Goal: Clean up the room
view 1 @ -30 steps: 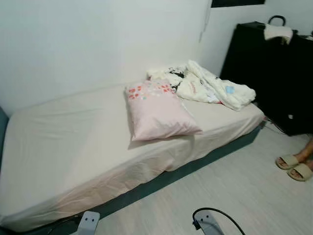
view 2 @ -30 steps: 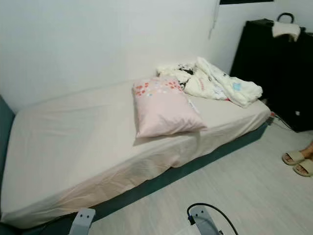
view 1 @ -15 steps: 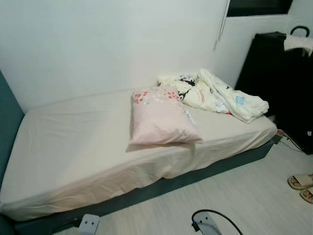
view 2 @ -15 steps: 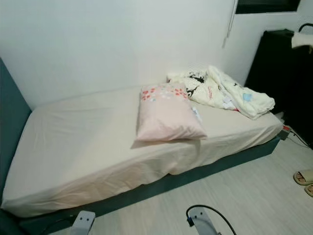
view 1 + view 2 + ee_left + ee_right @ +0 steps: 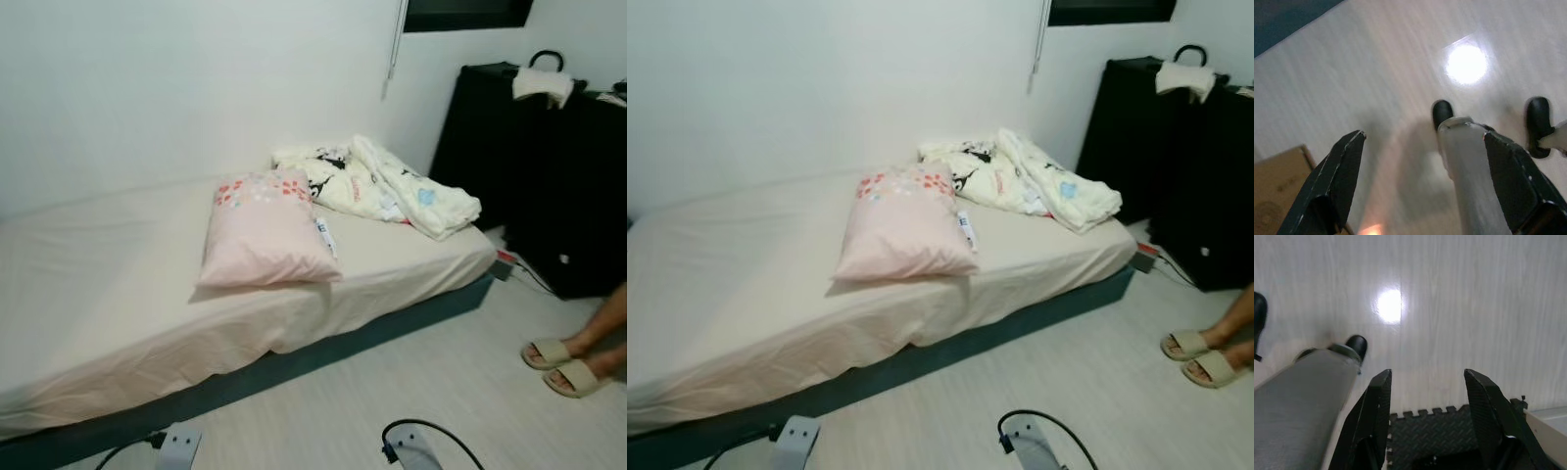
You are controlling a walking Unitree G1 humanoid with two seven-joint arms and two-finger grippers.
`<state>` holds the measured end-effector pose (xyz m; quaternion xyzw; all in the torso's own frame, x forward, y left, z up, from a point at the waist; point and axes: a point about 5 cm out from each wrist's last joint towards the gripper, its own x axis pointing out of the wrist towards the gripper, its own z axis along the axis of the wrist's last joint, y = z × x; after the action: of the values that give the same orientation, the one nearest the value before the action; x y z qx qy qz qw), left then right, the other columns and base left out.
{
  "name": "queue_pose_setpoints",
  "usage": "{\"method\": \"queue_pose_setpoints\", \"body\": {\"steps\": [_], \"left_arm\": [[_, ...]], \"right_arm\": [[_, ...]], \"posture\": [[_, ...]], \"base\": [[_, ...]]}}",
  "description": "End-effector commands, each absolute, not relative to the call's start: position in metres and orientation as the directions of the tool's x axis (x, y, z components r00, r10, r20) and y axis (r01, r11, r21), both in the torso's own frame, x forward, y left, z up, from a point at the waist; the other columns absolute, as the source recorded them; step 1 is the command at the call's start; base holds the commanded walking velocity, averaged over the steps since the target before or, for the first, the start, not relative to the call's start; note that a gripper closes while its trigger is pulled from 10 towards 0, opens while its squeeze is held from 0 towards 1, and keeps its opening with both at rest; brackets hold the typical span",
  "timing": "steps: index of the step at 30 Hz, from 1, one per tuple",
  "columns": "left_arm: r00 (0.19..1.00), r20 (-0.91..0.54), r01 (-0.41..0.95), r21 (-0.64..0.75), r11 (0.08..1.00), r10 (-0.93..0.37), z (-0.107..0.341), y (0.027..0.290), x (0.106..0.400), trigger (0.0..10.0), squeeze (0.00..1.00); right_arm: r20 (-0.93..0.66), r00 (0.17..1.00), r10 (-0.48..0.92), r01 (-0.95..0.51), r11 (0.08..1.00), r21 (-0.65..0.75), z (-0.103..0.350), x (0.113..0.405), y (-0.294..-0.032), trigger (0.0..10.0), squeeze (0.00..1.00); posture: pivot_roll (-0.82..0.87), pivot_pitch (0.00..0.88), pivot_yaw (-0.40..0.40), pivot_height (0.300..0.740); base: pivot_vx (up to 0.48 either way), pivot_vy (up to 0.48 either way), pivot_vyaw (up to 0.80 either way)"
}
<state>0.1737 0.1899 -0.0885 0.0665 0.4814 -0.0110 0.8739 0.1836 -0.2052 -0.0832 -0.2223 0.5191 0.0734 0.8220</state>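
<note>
Left tool (image 5: 1420, 181) hanging over pale floor (image 5: 1376, 63), fingers spread, right tool (image 5: 1432, 418) likewise, fingers apart

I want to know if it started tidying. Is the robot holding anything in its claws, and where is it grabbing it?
Nothing is held. The left gripper and right gripper are both open, hanging over the floor.

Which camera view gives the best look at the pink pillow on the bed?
The right eye view: the pink pillow lies whole on the bed, nearer the picture's middle. The left eye view shows it whole too, further left. Both wrist views look down at the floor, each past an open claw.
</note>
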Motion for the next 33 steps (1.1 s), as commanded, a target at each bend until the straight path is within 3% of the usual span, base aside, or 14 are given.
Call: {"method": "queue_pose_setpoints", "body": {"steps": [1,18,26,33], "left_arm": [[0.541,-0.839,0.071,0.11,0.991,0.055,-0.0873,0.1934,0.1752,10.0,0.0],[0.532,-0.846,0.096,0.1,0.99,0.034,-0.0879,0.1919,0.1746,10.0,0.0],[0.534,-0.845,0.099,0.101,0.99,0.033,-0.0876,0.1924,0.1749,10.0,0.0],[0.538,-0.842,0.097,0.098,0.99,0.031,-0.087,0.1924,0.1762,10.0,0.0]], "right_arm": [[-0.887,0.451,-0.098,-0.361,0.889,-0.282,-0.0838,0.1839,-0.2006,10.0,0.0],[-0.882,0.466,-0.068,-0.377,0.887,-0.268,-0.0814,0.1888,-0.1994,10.0,0.0],[-0.883,0.465,-0.063,-0.377,0.888,-0.262,-0.0817,0.1885,-0.1987,10.0,0.0],[-0.881,0.469,-0.066,-0.369,0.891,-0.263,-0.0816,0.1884,-0.199,10.0,0.0]], "posture": [[-0.02,0.0,-0.002,0.74],[-0.03,0.0,-0.001,0.74],[-0.03,0.0,0.001,0.74],[-0.03,0.0,0.002,0.74]], "base": [[0.0,0.0,0.0],[0.235,0.0,0.0],[0.288,0.0,0.79],[0.291,0.0,0.0]]}}
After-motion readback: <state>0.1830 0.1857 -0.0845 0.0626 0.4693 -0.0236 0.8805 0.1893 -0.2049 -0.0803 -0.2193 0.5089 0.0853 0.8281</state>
